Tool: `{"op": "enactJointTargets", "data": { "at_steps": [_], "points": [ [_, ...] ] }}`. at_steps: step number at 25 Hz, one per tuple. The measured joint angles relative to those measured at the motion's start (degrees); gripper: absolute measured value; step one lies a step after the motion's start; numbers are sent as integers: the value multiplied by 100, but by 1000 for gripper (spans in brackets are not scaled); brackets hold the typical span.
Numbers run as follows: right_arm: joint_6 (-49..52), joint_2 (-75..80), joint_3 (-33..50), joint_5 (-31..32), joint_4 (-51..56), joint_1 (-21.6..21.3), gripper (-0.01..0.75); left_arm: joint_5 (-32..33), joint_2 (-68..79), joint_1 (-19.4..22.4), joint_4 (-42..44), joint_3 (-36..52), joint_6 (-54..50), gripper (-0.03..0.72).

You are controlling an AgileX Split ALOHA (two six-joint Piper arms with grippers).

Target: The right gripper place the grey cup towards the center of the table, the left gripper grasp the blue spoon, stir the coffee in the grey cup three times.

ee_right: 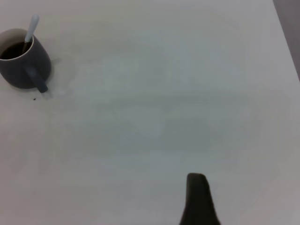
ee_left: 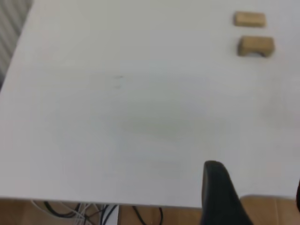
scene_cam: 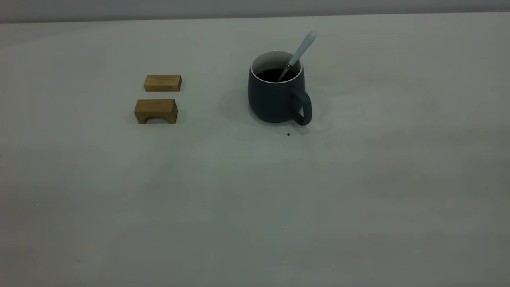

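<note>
Across the wide table (scene_cam: 358, 179) nothing is being handled. Near its middle stands the grey cup (scene_cam: 275, 99), handle to the right and toward the camera, coffee (scene_cam: 275, 73) inside, and the blue spoon (scene_cam: 299, 50) leaning on the rim with its bowl in the liquid. Two wooden blocks (scene_cam: 159, 97) sit close together to the cup's left. One dark finger of the left claw (ee_left: 220, 197) and a sliver of the other show in its wrist view, and only one finger of the right claw (ee_right: 199, 201) (whether either is wide or narrow I cannot tell). Both hang far from the cup, holding nothing. Judging by this, placing looks done; whether any stirring is left, I cannot say.
</note>
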State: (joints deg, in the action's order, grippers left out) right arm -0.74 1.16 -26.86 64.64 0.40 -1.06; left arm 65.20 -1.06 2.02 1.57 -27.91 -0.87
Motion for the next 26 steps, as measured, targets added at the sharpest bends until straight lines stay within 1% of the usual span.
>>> {"op": "enactJointTargets", "data": {
  "at_steps": [5,26],
  "points": [
    [0,0,0,0,0,0,582,0,0,24,-187,0,155,464],
    [0,0,0,0,0,0,582,0,0,24,-223,0,155,464]
  ]
}}
